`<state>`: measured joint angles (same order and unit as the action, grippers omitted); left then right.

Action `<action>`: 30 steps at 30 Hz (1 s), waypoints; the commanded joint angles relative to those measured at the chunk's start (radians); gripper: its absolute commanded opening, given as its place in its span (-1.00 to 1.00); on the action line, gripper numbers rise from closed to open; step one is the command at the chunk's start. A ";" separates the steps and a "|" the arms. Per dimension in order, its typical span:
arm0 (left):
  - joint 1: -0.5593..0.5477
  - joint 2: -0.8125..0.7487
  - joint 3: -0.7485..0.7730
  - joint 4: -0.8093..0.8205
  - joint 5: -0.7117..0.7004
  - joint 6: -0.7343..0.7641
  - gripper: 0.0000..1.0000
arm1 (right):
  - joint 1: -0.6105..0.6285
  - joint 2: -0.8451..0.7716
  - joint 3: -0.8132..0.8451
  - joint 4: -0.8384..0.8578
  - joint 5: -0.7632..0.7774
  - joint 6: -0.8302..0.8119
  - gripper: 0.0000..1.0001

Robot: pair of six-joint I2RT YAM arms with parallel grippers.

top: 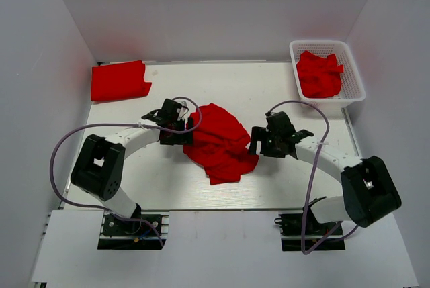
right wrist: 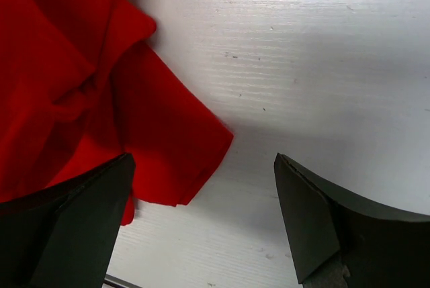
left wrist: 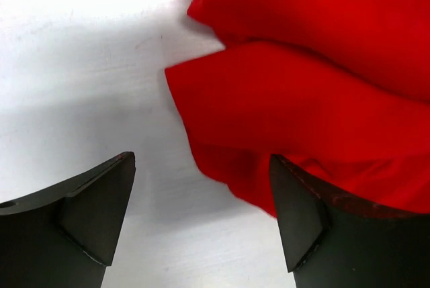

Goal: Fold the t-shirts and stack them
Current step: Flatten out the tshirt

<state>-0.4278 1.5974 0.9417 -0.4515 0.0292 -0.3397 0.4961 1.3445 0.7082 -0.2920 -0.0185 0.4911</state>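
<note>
A crumpled red t-shirt (top: 218, 141) lies in the middle of the white table. My left gripper (top: 180, 133) sits at its left edge, open and empty; in the left wrist view (left wrist: 201, 201) the shirt's edge (left wrist: 295, 93) lies just ahead of the jaws. My right gripper (top: 259, 146) sits at the shirt's right edge, open and empty; in the right wrist view (right wrist: 201, 214) a shirt corner (right wrist: 168, 140) lies between the fingers' left side and the bare table. A folded red t-shirt (top: 119, 80) lies at the back left.
A white mesh basket (top: 349, 53) at the back right holds another crumpled red t-shirt (top: 319, 74). White walls close in the table on three sides. The table's near edge (top: 215, 209) runs in front of the arm bases.
</note>
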 commanded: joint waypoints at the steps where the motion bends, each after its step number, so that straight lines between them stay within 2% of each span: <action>1: -0.005 0.001 -0.024 0.100 -0.017 -0.005 0.80 | 0.005 0.034 -0.007 0.063 -0.031 0.007 0.78; 4: -0.005 0.015 -0.037 0.119 -0.017 0.004 0.71 | 0.007 0.068 0.007 0.064 -0.044 0.003 0.78; 11: -0.032 0.050 -0.073 0.186 0.001 -0.005 0.66 | 0.007 0.111 0.013 0.053 -0.080 -0.011 0.75; 14: -0.052 0.061 -0.084 0.209 -0.008 -0.015 0.48 | 0.012 0.131 0.011 0.044 -0.086 -0.009 0.75; 16: -0.061 0.072 -0.098 0.223 -0.008 -0.015 0.28 | 0.013 0.139 0.010 0.045 -0.092 -0.011 0.68; 17: -0.072 0.072 -0.098 0.223 -0.008 -0.024 0.23 | 0.012 0.145 0.014 0.039 -0.100 -0.013 0.60; 20: -0.092 0.072 -0.119 0.234 -0.026 -0.042 -0.10 | 0.022 0.142 0.007 0.040 -0.123 -0.020 0.39; 21: -0.092 0.072 -0.129 0.234 -0.047 -0.054 -0.26 | 0.027 0.143 0.007 0.039 -0.133 -0.020 0.20; 24: -0.101 0.042 -0.149 0.224 -0.060 -0.065 -0.40 | 0.033 0.140 0.001 0.037 -0.146 -0.029 -0.20; 27: -0.111 0.006 -0.149 0.224 -0.060 -0.065 -0.71 | 0.036 0.146 0.010 0.037 -0.158 -0.043 -0.40; 28: -0.111 0.006 -0.149 0.224 -0.060 -0.076 -1.00 | 0.042 0.151 0.011 0.039 -0.159 -0.045 -0.60; 30: -0.120 -0.020 -0.149 0.215 -0.081 -0.088 -1.00 | 0.036 0.156 0.011 0.040 -0.159 -0.051 -0.99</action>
<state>-0.5301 1.6234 0.8181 -0.1764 -0.0284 -0.4053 0.5304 1.4891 0.7158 -0.2390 -0.1566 0.4561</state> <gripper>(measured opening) 0.018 0.061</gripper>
